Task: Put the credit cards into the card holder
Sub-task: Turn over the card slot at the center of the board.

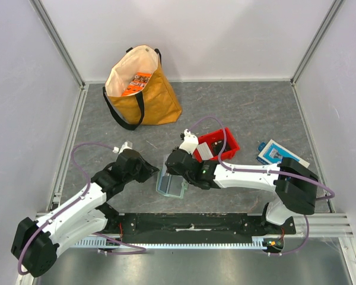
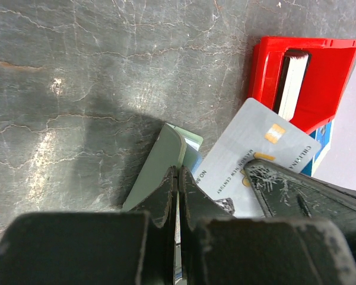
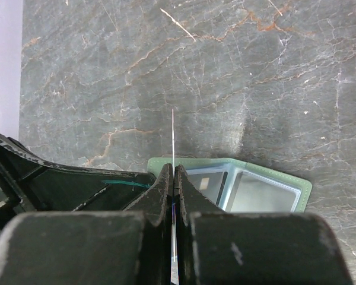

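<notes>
Stiff, likely slick credit card [image 3: 173, 133] clamped by one edge in right gripper [image 3: 174, 173] above card holder [image 3: 302, 185]; left gripper [image 2: 178, 176] pinches holder's cover

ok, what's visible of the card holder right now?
The card holder is a flat pale-green folding wallet with clear plastic pockets inside. It is held open above the grey table between the grippers. The left gripper is shut on one flap's edge, seemingly tilting it up. The right gripper holds a whitish card close above it; contact can't be told.
</notes>
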`<state>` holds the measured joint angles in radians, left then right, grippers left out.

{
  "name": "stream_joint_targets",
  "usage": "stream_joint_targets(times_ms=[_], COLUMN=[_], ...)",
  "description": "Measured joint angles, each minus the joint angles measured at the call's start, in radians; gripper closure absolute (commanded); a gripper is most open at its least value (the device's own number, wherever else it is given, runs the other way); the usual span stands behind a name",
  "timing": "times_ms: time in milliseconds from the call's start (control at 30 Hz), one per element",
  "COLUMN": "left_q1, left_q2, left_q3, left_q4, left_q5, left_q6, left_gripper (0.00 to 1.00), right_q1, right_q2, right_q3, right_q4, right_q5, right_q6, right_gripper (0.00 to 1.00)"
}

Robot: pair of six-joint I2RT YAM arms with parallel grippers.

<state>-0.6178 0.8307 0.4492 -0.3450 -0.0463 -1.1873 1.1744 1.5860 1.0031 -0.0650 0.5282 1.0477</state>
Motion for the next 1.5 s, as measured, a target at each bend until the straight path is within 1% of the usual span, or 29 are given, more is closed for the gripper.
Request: stream_joint_targets(times_ms=[200,700,900,1167,1300,1500], left_q1=[0.000,0.000,0.000,0.000,0.000,0.000], left_q2=[-0.003,-0.019,-0.019,-0.029,-0.045,-0.054], left_q3=[-0.013,-0.032,-0.036,-0.043,-0.058,-0.116], left_q4=[0.002,0.003,0.003,0.003,0.003,-0.005], left_q5=[-0.001,0.000,-0.001,-0.002,-0.007,-0.053], left_q6=[-0.005,-0.019,-0.021,-0.023,-0.029,-0.039], left_gripper=[0.98,0.98,0.98,0.98,0.98,0.98], right_q1=[0.000,0.000,0.000,0.021,0.034,0.025], right_q2=[0.031,0.035,0.065,0.087,0.069,-0.023], right_q3=[0.000,0.000,0.000,0.003,0.003,0.002], right_q4=[0.006,0.028,0.031,-0.038,-0.061,-0.043], right_q5=[-0.022,-0.043,-0.052,-0.027,-0.019,-0.053], right_q6=[0.008,0.008,0.011,0.002,-0.030,-0.124], right_gripper=[1.00,1.00,1.00,1.00,1.00,1.00])
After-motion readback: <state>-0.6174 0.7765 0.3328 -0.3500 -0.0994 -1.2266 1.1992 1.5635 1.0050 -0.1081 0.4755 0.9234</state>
